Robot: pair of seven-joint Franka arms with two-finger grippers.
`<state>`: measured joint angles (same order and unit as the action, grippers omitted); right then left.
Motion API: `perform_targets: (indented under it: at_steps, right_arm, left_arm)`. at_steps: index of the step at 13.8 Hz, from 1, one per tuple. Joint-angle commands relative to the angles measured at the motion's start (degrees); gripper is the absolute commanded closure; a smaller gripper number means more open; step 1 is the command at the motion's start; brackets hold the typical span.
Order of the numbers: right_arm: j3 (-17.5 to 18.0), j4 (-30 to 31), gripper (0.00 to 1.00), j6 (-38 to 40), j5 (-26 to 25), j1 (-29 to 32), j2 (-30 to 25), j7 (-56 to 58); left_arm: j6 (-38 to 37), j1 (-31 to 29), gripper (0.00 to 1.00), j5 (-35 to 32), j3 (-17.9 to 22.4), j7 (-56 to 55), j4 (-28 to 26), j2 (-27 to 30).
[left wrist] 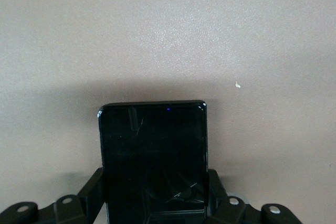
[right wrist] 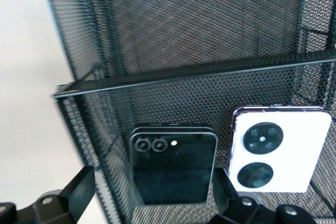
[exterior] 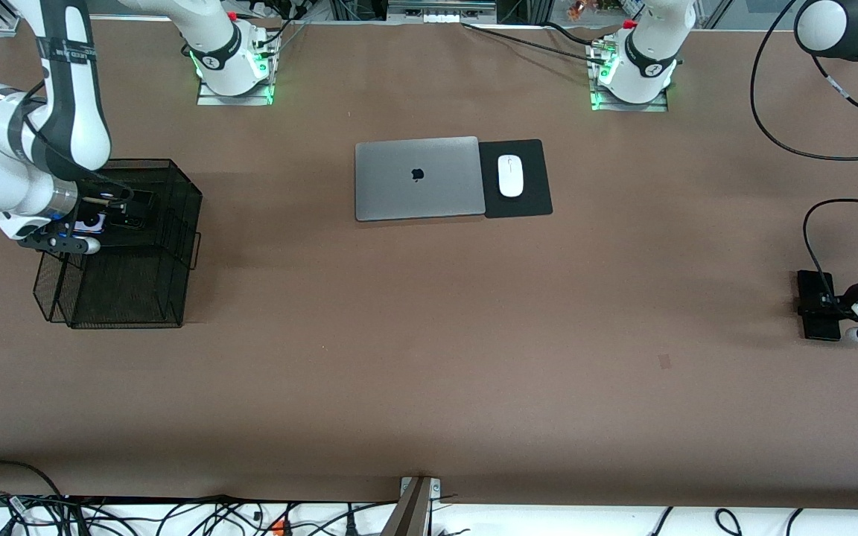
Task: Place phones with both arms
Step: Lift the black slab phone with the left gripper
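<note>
Left gripper [left wrist: 155,203] clamped on long phone [left wrist: 152,156]; right gripper [right wrist: 152,198] spread around black phone [right wrist: 176,169] in tray [exterior: 168,216]. Next: right withdraws, left carries over.

Front cam high, faces both bases; wrist cams close: left on table [left wrist: 168,35], right in tray [right wrist: 184,72]

Bare table [exterior: 429,357] lies open between the mesh rack [exterior: 131,298] and the slab phone [exterior: 818,313]. Laptop [exterior: 418,179] and mouse [exterior: 510,176] block the middle near the bases. Rack walls hem the right gripper [exterior: 112,216].
</note>
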<state>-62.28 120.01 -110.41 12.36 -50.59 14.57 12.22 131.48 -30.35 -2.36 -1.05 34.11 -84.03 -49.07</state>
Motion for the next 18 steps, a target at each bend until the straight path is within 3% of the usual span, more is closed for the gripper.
perform_targets:
  at_steps: [1,5,8,11,18]
  right_arm:
    - [-0.38,-8.62,0.01,9.12,-0.32,-0.91,-1.31,-3.07]
    - [-0.12,-18.04,0.01,13.81,0.29,-1.18,0.19,-5.45]
    - [0.93,-21.74,0.01,14.96,0.82,-1.27,0.8,-7.65]
    - [1.11,-22.8,0.01,14.43,0.82,-1.18,0.89,-7.65]
    - [1.11,-22.8,0.01,14.6,1.52,-1.18,0.89,-7.57]
  left_arm:
    - [0.27,0.12,0.46,-1.07,-0.09,-1.24,-1.13,0.82]
    - [-0.25,1.43,0.48,-1.07,0.0,-2.64,-0.52,1.17]
    - [-4.89,2.23,0.49,-1.07,-0.18,-3.26,1.75,1.87]
    - [-6.94,2.66,0.49,-1.07,-0.71,-3.35,3.08,2.58]
    - [-7.02,12.4,0.5,-0.89,-0.62,-12.12,6.06,3.46]
